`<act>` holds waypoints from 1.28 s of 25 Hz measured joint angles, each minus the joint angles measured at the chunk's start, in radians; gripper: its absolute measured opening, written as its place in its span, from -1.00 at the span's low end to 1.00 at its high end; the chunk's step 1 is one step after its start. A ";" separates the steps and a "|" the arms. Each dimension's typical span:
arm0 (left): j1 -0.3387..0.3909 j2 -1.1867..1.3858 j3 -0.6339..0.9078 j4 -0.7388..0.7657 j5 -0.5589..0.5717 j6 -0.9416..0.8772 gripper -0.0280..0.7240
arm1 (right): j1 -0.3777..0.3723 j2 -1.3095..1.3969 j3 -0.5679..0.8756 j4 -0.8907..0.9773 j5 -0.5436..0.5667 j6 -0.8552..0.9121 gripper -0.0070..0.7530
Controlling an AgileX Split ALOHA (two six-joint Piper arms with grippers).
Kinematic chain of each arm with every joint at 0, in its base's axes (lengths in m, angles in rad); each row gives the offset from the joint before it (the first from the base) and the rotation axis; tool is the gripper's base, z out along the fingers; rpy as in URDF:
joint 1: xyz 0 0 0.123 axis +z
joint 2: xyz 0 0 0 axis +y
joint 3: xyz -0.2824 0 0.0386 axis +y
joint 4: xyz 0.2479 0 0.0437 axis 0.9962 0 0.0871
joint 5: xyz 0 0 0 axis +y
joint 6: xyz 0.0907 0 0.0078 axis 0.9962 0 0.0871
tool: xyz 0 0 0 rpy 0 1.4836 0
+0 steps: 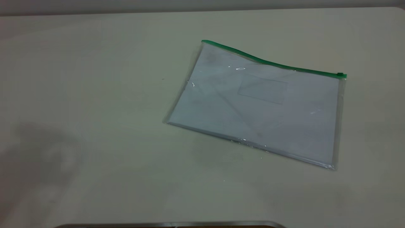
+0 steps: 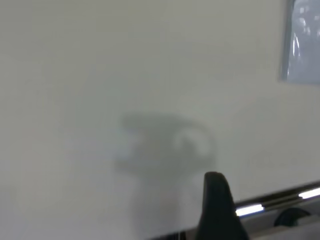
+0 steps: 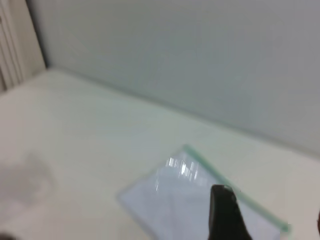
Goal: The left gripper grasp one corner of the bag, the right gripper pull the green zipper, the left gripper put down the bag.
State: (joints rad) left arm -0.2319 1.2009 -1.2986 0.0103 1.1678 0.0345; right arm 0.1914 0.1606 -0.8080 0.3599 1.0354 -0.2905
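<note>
The bag (image 1: 253, 107) lies flat on the table, right of centre, with white paper and a small card pocket (image 1: 262, 88) inside. The green zipper (image 1: 269, 62) runs along its far edge. The slider tab (image 1: 340, 75) sits at the right corner of the bag. The other green corner (image 1: 204, 41) is at the far left. Neither gripper shows in the exterior view. In the left wrist view the left gripper (image 2: 267, 200) shows one finger (image 2: 216, 200) over bare table, far from the bag (image 2: 302, 45). The right gripper (image 3: 270, 202) is held high, short of the bag (image 3: 170, 200) and the zipper (image 3: 205, 162), open and empty.
The table (image 1: 95, 95) is pale and plain. A metal strip (image 1: 171, 224) runs along its front edge and also shows in the left wrist view (image 2: 250, 209). An arm's shadow (image 1: 41, 152) falls at the front left. A wall (image 3: 200, 60) stands behind the table.
</note>
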 joint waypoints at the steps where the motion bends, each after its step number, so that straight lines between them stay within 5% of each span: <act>1: 0.000 -0.044 0.039 0.000 0.000 0.000 0.59 | 0.000 -0.018 0.030 -0.002 0.007 0.003 0.27; 8: 0.000 -0.344 0.243 0.000 0.000 -0.003 0.59 | 0.000 -0.106 0.223 -0.074 0.053 0.009 0.27; 12: 0.000 -0.520 0.317 -0.002 0.000 -0.003 0.59 | 0.000 -0.157 0.242 -0.141 0.123 0.010 0.27; 32: 0.000 -0.991 0.677 -0.043 0.000 -0.003 0.59 | 0.000 -0.178 0.325 -0.196 0.106 0.062 0.27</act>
State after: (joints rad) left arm -0.2319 0.2103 -0.6217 -0.0326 1.1678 0.0315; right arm 0.1914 -0.0177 -0.4827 0.1635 1.1414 -0.2288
